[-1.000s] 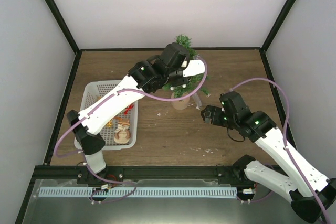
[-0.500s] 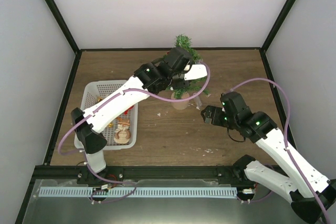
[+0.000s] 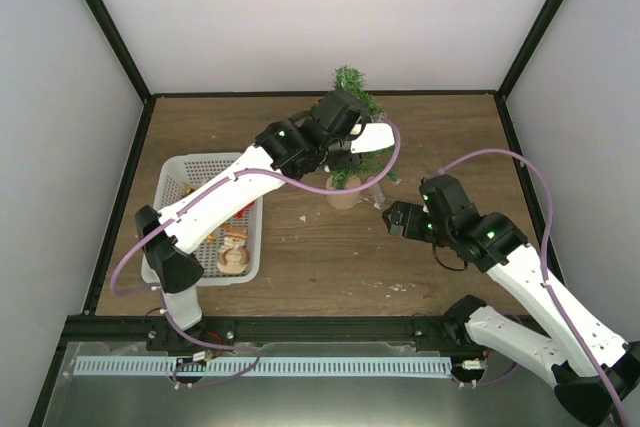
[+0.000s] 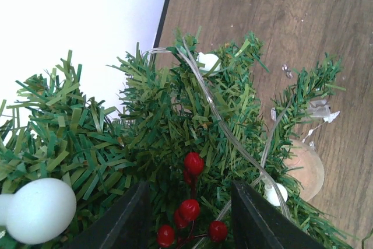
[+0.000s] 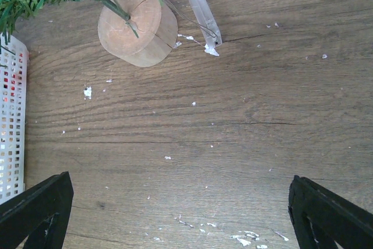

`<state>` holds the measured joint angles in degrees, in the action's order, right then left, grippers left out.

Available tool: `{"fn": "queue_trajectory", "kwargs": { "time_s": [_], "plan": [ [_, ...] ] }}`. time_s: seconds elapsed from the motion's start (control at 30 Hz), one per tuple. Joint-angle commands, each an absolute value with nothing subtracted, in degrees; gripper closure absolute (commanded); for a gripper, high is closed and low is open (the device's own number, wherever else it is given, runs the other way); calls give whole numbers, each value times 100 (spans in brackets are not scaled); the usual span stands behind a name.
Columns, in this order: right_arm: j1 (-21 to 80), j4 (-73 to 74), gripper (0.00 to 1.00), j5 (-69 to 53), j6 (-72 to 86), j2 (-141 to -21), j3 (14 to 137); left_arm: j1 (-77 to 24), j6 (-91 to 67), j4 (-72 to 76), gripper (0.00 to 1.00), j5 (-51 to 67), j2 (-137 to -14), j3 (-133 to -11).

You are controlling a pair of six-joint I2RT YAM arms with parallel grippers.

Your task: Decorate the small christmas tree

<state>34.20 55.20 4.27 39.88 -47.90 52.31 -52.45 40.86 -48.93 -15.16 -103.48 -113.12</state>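
The small christmas tree (image 3: pixel 351 81) stands at the back middle on its tan wooden base (image 3: pixel 343 197). My left gripper (image 3: pixel 346 159) is pressed into its branches. In the left wrist view the tree (image 4: pixel 157 109) carries a clear light string (image 4: pixel 217 112) and white balls (image 4: pixel 38 211). A sprig of red berries (image 4: pixel 193 205) sits in the branches between my left gripper's (image 4: pixel 186 225) open jaws, which stand clear of it on both sides. My right gripper (image 3: pixel 392 219) is open and empty, well above the table right of the base (image 5: pixel 137 24).
A white basket (image 3: pixel 178 179) at the left holds several ornaments, including a snowman figure (image 3: pixel 233 249). A clear plastic box (image 5: pixel 202 13) on the light string lies beside the base. White flakes are scattered on the wooden table. Walls close the back and sides.
My left arm moved slightly lower over the tree a second ago, then held still. The right arm has barely moved.
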Motion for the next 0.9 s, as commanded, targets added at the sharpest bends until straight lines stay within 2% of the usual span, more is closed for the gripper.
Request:
{"fn": "queue_trajectory", "kwargs": {
  "time_s": [0.0, 0.37, 0.47, 0.87],
  "plan": [
    [3357, 5521, 6, 483, 3973, -4772, 5238, -5266, 4078, -4878, 59, -1529, -10234, -11338],
    [3357, 5543, 5, 511, 3953, -4785, 5304, -5265, 4053, -4859, 47, -1577, -10037, -11299],
    [3360, 5543, 4, 501, 3942, -4806, 5334, -5252, 4030, -4821, 40, -1597, -9953, -11251],
    [3363, 5561, 2, 501, 3917, -4875, 5383, -5179, 3928, -4977, 33, -1200, -9519, -11031]
  ]
}}
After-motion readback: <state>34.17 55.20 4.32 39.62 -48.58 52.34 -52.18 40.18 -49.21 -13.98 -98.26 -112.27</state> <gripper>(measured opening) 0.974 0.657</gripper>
